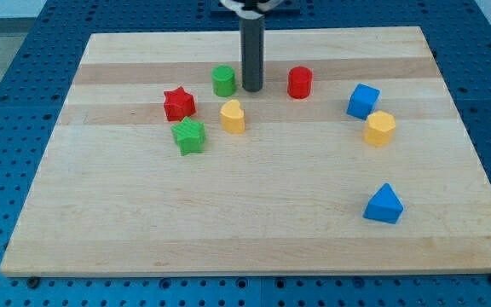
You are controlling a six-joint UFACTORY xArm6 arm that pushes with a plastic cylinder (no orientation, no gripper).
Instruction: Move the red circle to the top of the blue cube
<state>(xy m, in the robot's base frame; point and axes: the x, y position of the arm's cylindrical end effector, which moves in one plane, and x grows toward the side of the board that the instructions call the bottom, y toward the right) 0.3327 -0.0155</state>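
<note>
The red circle [300, 83] stands upright on the wooden board [254, 213] near the view's top, right of centre. The blue cube [362, 101] sits to its right and slightly lower, apart from it. My tip [252, 89] rests on the board just left of the red circle, with a small gap between them, and right of a green circle [223, 81].
A yellow hexagon-like block [380, 129] sits just below the blue cube. A blue triangle [384, 205] lies at the lower right. A red star [179, 104], a green star [189, 136] and a yellow heart-like block [233, 116] cluster left of my tip.
</note>
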